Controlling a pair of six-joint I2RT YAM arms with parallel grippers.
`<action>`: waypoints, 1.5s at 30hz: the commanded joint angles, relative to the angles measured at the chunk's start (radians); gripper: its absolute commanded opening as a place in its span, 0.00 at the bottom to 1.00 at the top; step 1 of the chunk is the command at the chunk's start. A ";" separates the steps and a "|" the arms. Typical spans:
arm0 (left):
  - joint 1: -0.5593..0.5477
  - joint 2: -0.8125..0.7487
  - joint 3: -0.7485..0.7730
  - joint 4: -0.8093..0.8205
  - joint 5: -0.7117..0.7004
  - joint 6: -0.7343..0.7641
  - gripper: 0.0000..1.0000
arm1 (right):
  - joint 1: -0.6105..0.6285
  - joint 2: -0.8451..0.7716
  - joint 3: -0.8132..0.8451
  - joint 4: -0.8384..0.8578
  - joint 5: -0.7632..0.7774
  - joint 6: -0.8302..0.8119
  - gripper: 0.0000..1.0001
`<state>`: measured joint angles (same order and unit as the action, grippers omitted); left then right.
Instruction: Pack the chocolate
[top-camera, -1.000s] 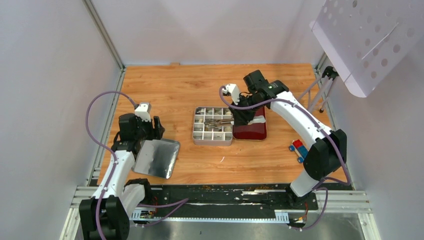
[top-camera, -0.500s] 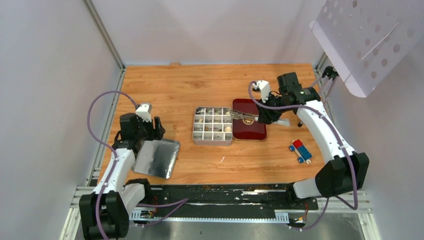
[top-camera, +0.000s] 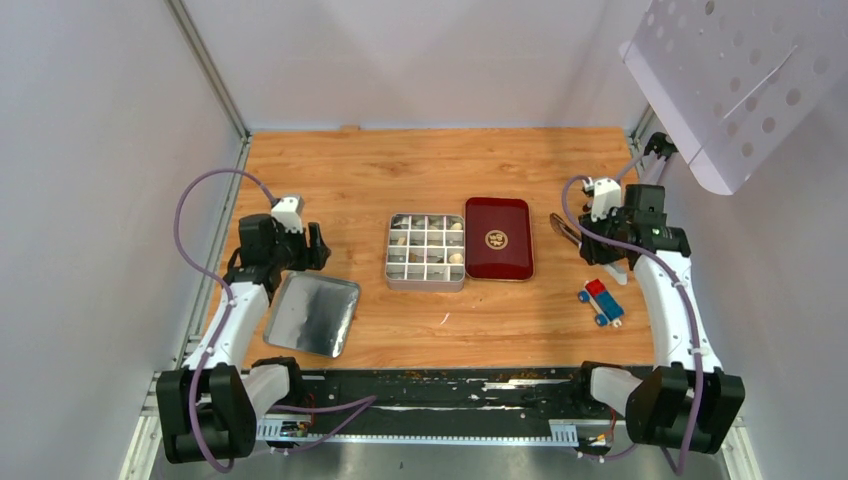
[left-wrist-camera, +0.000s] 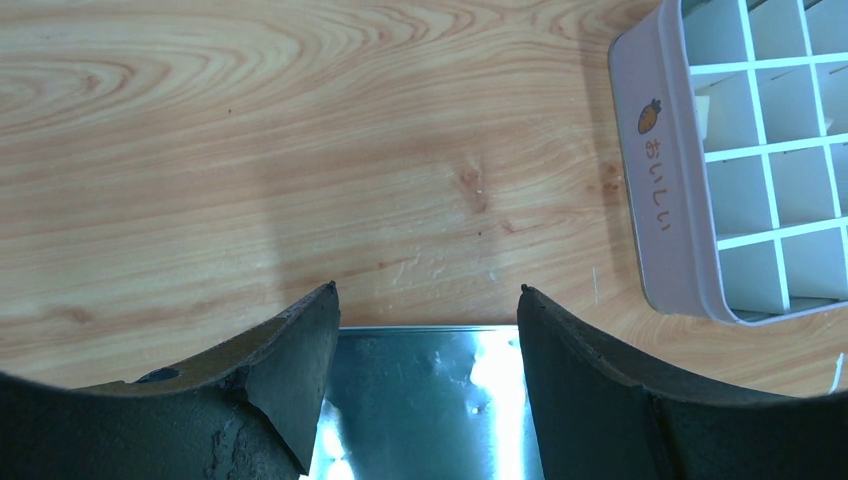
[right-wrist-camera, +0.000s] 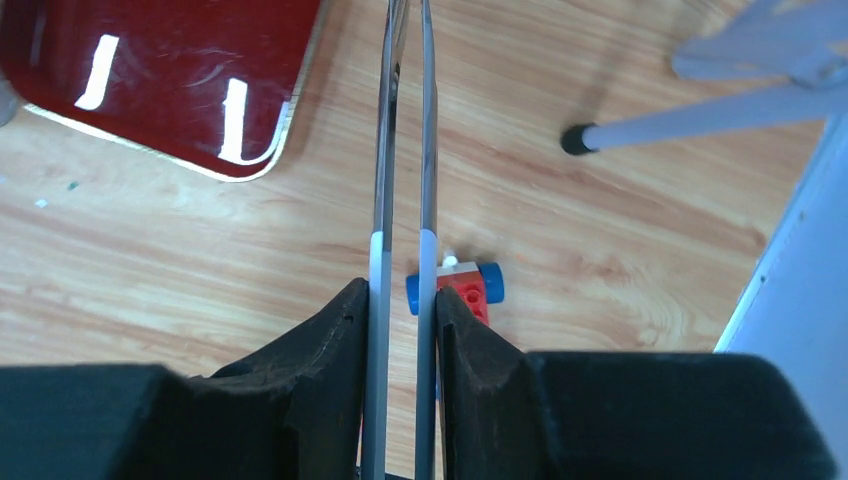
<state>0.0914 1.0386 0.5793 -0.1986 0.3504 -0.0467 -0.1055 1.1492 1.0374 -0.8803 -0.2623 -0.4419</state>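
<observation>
The compartment tin sits mid-table with small cream and dark chocolate pieces in some cells. In the left wrist view the tin shows its printed side and pale cells at the right. My right gripper is shut on the long metal tongs, right of the dark red tray. In the right wrist view the tongs run up between my fingers, their blades close together and empty. My left gripper is open and empty over the far edge of the silver lid; the lid also shows between the jaws.
A small red-and-blue block lies near the right edge, just below my right gripper; it also shows behind the tongs. A perforated white panel on thin legs stands at the far right. In the right wrist view the red tray's corner is at upper left.
My right arm swung from over the red tray to the table's right side, carrying the tongs. The left arm barely moved.
</observation>
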 joint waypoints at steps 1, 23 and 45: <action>-0.006 0.010 0.063 -0.002 0.019 0.014 0.74 | -0.040 -0.020 -0.049 0.160 0.084 0.125 0.29; -0.027 0.032 0.138 -0.053 -0.027 0.043 0.74 | -0.073 0.105 -0.118 0.164 -0.072 0.391 0.59; -0.047 0.013 0.310 -0.750 0.071 0.718 0.67 | -0.028 0.006 -0.028 0.117 -0.349 0.201 0.59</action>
<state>0.0662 1.0924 0.8757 -0.7578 0.3237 0.5293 -0.1665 1.1763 0.9577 -0.7784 -0.5289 -0.1596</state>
